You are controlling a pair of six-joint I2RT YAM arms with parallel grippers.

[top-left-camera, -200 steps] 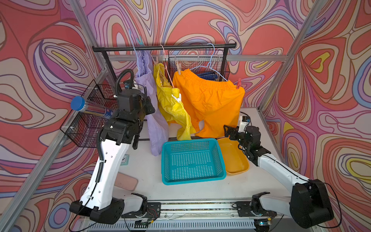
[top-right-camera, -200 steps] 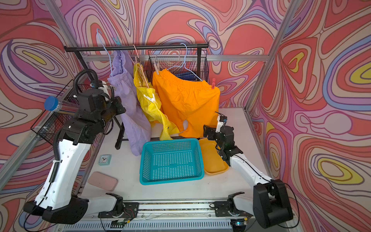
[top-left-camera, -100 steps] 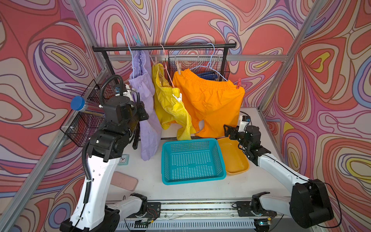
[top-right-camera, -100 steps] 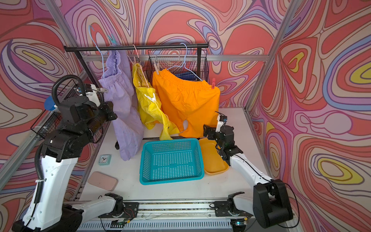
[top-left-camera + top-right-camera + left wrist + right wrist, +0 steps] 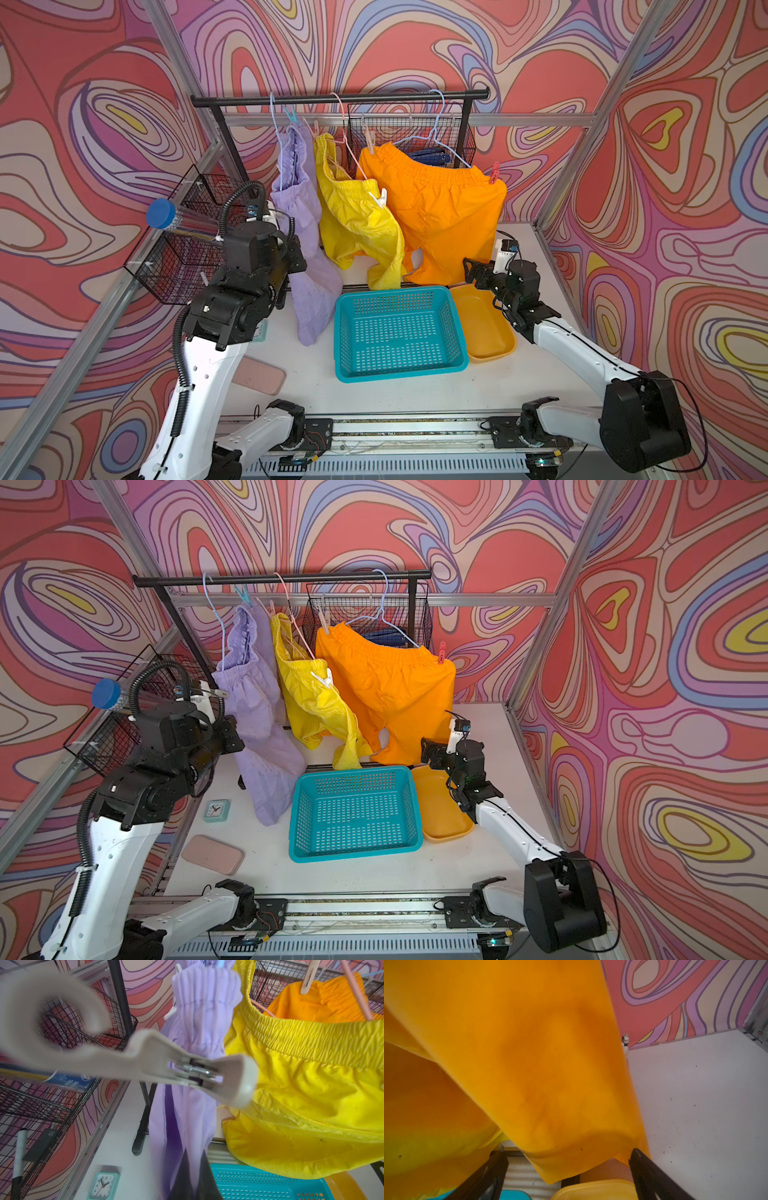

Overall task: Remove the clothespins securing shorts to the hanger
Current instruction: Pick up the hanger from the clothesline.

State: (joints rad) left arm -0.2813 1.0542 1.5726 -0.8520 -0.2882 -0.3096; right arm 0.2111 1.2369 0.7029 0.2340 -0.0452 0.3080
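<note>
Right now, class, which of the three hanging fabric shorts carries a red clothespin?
The orange shorts: a red clothespin clips their waistband; the lilac shorts and yellow shorts show none.

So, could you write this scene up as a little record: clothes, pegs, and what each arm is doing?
hanging on rail: lilac shorts, yellow shorts, orange shorts
clipped on: pale blue clothespin, pink clothespin, white clothespin, beige clothespin, red clothespin
close to left wrist camera: pale clothespin, what it grips unclear
left fingers: shut, apparently pinching the lilac shorts
right fingers: open, at the orange shorts' hem
on table: teal basket, orange tray
</note>
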